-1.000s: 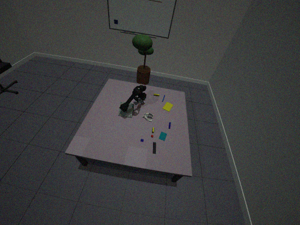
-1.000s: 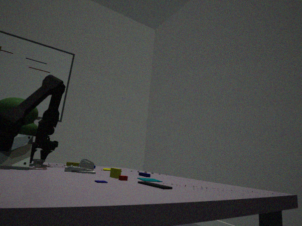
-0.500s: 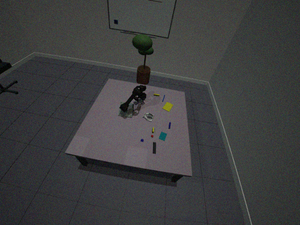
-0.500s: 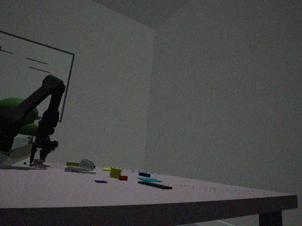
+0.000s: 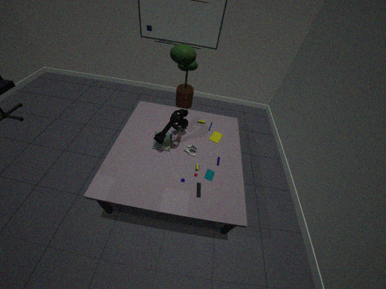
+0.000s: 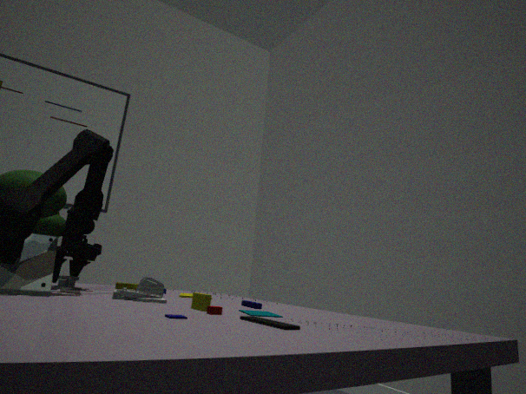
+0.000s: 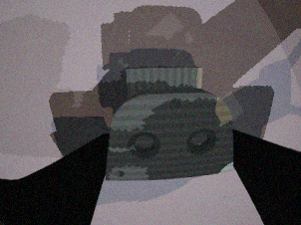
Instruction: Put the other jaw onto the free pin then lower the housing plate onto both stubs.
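The grey-green housing plate (image 7: pixel 171 159) (image 6: pixel 68 283) has two round holes and lies between my fingertips, low at the table. My gripper (image 7: pixel 168 137) (image 6: pixel 64 277) is shut on the plate, with one dark finger at each side of it. In the top view the fingers are too small and dark to make out. The pale gear assembly (image 5: pixel 191 149) (image 6: pixel 135 298) stands apart on the table, to the right of the gripper in the exterior view. A grey rounded jaw (image 6: pixel 151 286) rises from it. Its pins, teeth and stubs are too small to tell.
A yellow block (image 5: pixel 197 167) (image 6: pixel 200 301), a red cube (image 5: pixel 195 174) (image 6: pixel 214 310), a teal pad (image 5: pixel 209 174) (image 6: pixel 260 312) and a dark bar (image 5: pixel 198 190) (image 6: pixel 270 322) lie nearer the table's front. A yellow pad (image 5: pixel 216 137) lies at the right.
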Robot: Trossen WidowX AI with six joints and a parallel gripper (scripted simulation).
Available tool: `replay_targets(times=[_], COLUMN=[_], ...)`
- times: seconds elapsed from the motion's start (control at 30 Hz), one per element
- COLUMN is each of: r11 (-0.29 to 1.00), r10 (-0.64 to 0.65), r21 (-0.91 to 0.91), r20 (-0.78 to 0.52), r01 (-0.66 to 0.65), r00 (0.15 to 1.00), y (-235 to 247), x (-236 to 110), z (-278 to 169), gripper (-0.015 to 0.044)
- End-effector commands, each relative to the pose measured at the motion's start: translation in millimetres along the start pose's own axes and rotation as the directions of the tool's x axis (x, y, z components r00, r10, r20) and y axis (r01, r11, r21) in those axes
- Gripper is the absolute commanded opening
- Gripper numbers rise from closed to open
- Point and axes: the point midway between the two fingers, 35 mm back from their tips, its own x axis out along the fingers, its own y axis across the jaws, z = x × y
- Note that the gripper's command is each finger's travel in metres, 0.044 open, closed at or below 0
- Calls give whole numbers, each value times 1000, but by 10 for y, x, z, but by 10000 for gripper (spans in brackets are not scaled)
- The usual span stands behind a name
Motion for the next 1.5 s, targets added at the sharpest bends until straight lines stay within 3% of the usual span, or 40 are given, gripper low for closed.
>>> replay_targets(times=[0.0, 0.6, 1.47], r11=[1000, 1000, 989], r10=[4, 5, 26], r21=[4, 1, -148], r20=[-5, -3, -19], r01=[-4, -5, -29], r00=[1000, 1000, 999], y=[20, 4, -69], x=[-113, -667, -800], z=[-6, -4, 718], gripper=[351, 351, 351])
